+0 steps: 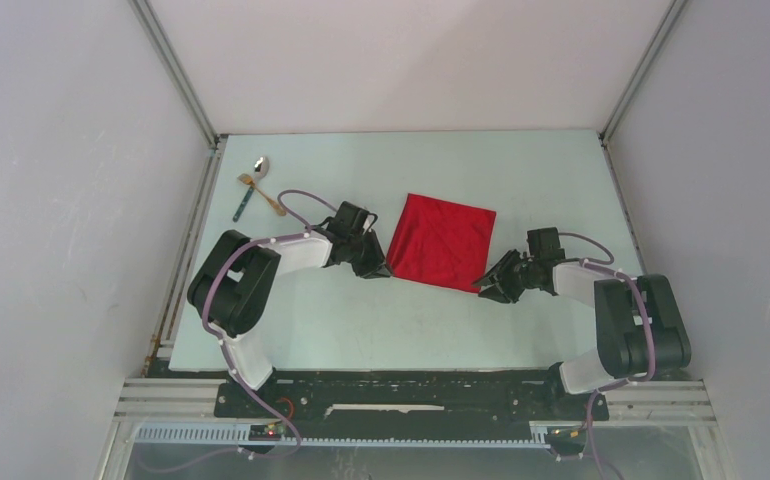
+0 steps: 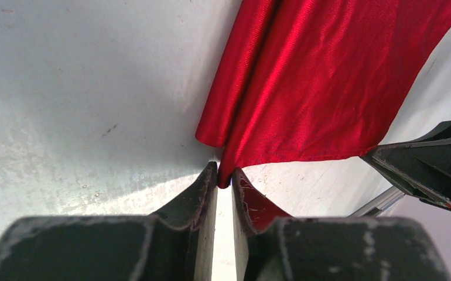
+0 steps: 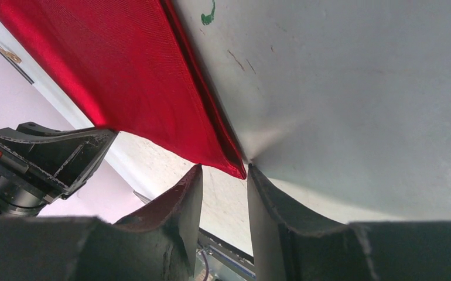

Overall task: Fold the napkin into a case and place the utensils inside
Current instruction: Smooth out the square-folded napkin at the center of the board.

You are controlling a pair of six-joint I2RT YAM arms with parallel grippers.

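Two corners: left hand (image 2: 224, 177) clenched on napkin (image 2: 317, 82), right hand (image 3: 224, 173) agape round other, no grip yet. Thin, limp, slippy, v. light; take by corners.

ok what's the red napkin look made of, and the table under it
The napkin looks like thin woven cloth with a satin sheen: soft folds, streaky highlights, fine weave. The table seems a hard, matte, pale board, scuffed; material unclear.

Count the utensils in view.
2, clustered at the far-left corner of the table: teal-handled silver spoon, gold fork. More could hide under the red napkin.
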